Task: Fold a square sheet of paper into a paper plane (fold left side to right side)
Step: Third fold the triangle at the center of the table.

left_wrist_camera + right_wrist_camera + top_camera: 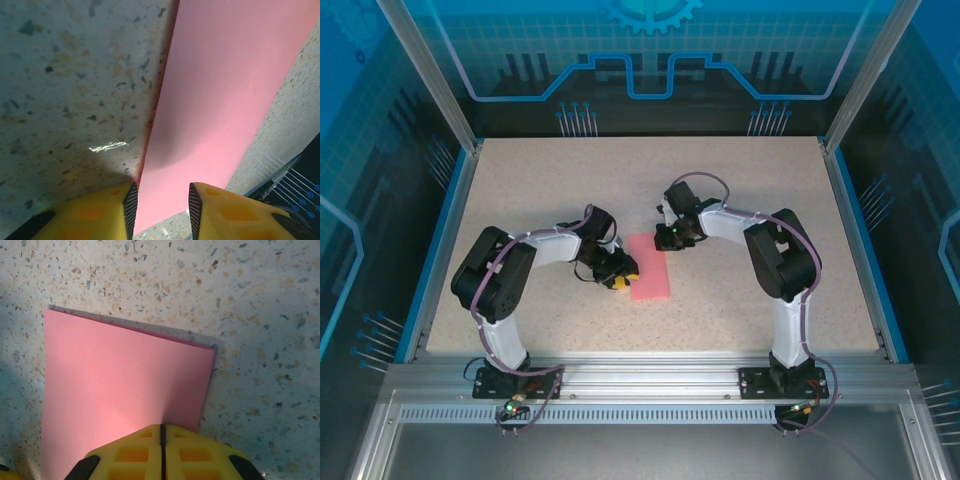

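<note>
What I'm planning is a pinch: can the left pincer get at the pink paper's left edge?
Probably yes: the left pincer is open right at the edge of the pink paper, with nothing between.

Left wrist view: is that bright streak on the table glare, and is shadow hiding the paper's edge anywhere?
Left wrist view: yes, a glare streak on the table; dark shadow crosses the sheet of paper near the left end effector, edge readable. Right wrist view: paper well lit, edges sharp.
</note>
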Controlling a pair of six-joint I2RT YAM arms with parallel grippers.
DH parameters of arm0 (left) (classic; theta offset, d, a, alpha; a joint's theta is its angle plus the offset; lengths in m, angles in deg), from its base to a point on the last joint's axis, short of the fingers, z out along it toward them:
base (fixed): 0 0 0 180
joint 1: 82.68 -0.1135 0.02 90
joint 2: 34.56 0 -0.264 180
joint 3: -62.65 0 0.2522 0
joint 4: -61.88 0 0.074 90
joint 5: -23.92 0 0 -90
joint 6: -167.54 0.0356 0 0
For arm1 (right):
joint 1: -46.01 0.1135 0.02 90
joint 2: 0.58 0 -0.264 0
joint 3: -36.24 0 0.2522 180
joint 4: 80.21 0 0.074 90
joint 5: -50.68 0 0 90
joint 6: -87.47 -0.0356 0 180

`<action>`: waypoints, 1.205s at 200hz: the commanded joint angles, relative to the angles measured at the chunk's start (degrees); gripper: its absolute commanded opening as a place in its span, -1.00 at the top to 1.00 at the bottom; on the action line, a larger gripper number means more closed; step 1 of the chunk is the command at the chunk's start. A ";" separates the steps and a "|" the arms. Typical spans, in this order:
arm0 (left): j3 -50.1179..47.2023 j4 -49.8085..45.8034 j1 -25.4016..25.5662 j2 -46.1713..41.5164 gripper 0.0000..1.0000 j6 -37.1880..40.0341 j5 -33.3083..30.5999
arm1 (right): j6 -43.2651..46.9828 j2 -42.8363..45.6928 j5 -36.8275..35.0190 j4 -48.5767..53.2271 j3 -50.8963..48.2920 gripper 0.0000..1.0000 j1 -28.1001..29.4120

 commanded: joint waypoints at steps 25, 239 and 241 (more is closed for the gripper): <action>1.07 -2.73 0.31 0.01 0.28 1.06 -2.94 | 0.67 -1.64 1.00 0.38 -0.27 0.84 0.55; 3.38 -5.09 1.98 -1.19 0.80 1.83 -4.67 | 0.74 -1.08 1.38 -0.26 -0.39 0.84 0.47; 3.27 -5.16 1.95 -1.19 0.81 1.76 -4.70 | 0.82 -0.97 1.45 -0.37 -0.43 0.83 0.47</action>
